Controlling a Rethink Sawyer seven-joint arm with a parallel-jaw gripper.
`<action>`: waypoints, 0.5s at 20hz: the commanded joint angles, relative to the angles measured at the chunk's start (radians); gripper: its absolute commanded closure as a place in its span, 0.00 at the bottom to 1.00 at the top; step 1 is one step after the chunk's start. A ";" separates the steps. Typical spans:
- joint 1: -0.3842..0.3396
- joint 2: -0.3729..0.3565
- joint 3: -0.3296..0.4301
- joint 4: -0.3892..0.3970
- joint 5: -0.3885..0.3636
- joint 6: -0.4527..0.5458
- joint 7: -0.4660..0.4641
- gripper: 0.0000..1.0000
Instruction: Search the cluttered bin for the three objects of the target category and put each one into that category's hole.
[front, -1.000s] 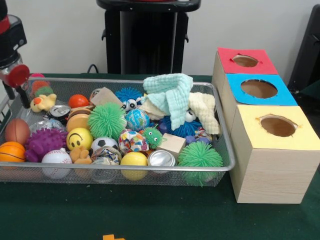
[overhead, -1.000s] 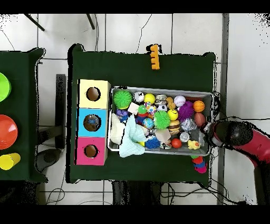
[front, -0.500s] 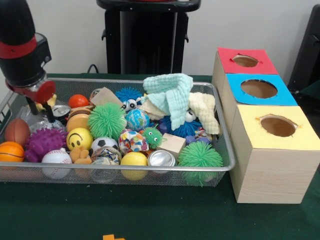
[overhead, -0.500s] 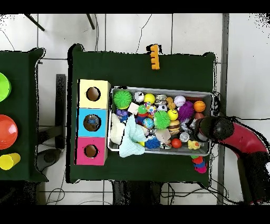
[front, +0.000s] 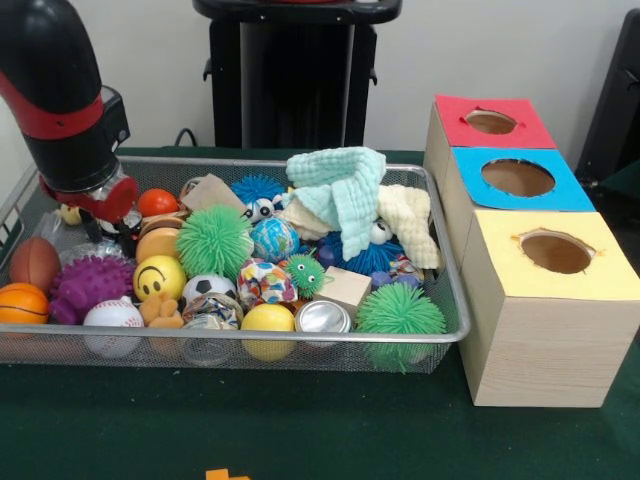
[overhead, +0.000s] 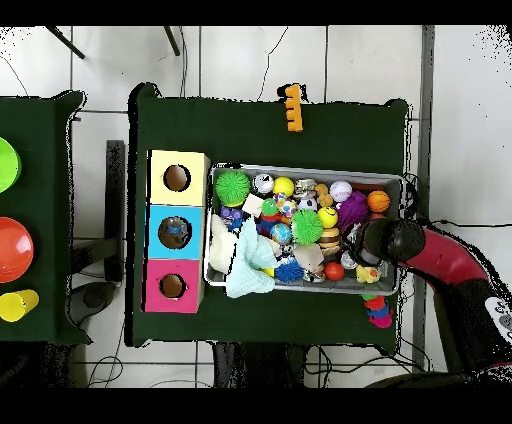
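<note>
I see the arm (front: 62, 100) low over the wire bin's (front: 450, 300) left end, its gripper (front: 118, 228) apparently among the toys beside the orange ball (front: 157, 202).

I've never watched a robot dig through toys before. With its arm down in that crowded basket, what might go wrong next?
The black and red arm's pincer hangs low over tightly packed toys, so it may pinch the wrong one or shove neighbours such as the small orange ball or the yellow smiley ball aside. The pale green knitted cloth covers part of the silver wire mesh bin, so wanted toys could stay hidden.
</note>
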 joint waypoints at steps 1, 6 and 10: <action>-0.001 0.033 0.007 -0.012 0.025 -0.051 0.081 0.00; -0.002 0.084 0.007 -0.082 0.030 -0.011 0.057 0.00; 0.000 0.108 0.007 -0.126 0.039 0.011 0.054 0.00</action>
